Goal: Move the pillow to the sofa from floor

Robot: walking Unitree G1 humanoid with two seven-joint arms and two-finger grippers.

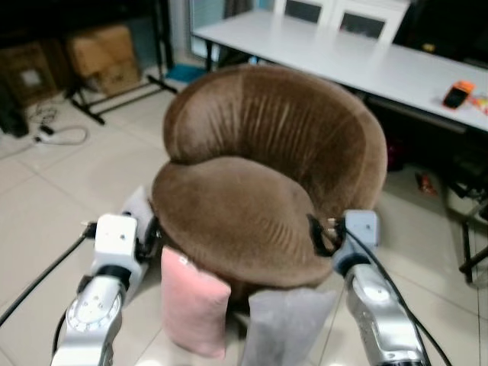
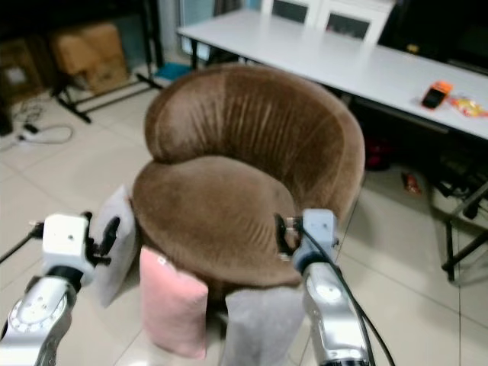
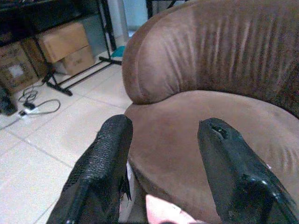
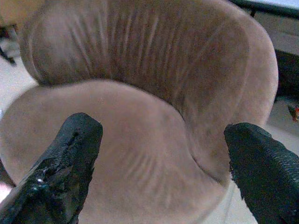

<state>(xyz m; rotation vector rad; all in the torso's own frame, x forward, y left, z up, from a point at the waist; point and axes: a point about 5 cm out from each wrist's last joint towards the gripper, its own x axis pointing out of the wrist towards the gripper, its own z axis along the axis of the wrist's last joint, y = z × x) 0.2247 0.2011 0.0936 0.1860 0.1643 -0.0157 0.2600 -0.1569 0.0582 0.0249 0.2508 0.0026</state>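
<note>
A round brown velvet sofa chair (image 1: 259, 175) stands just in front of me, its seat bare. Three pillows lean against its front on the tiled floor: a pink pillow (image 1: 194, 309), a grey pillow (image 1: 286, 328) and a pale white pillow (image 2: 114, 244) at the left side. My left gripper (image 1: 151, 238) is held up beside the seat's left edge, above the pink pillow, open and holding nothing. Its fingers (image 3: 100, 172) frame the seat in the left wrist view. My right gripper (image 1: 319, 235) sits at the seat's right front edge, open wide, fingers (image 4: 65, 163) apart over the cushion.
A long white table (image 1: 343, 53) runs behind the chair, with an orange device (image 1: 457, 94) on it. Cardboard boxes (image 1: 103, 57) and a black rack foot (image 1: 114, 95) stand at the back left. Cables (image 1: 57, 136) lie on the floor. Black frame legs (image 1: 469, 252) stand at the right.
</note>
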